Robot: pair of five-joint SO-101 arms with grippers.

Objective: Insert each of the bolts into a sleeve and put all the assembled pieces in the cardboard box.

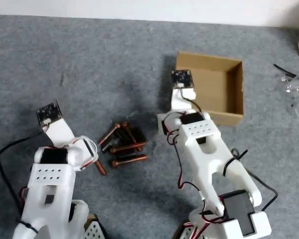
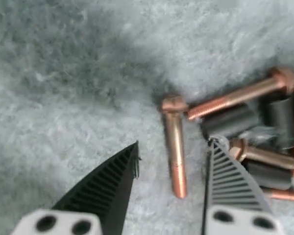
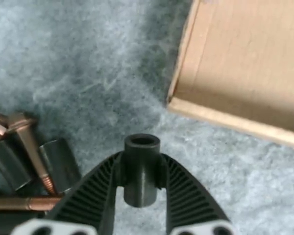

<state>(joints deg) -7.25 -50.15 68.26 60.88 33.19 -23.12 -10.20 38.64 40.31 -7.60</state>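
Clamping sleeve (image 3: 142, 176) (upright), right tool (image 3: 141, 164), box (image 3: 245, 63) nearby

Left arm (image 1: 52, 174): white printed shell, a grid of small holes, black servo blocks.
Right arm (image 1: 209, 149): matching white shell and black servos.
Cables (image 1: 180, 164): red and black wires looped along both arms.
Wrist cameras (image 1: 182, 78): small dark circuit boards.
Left gripper (image 2: 174, 143), right gripper (image 3: 142, 156): black ribbed fingers (image 2: 110, 183), white mounts with screw holes.
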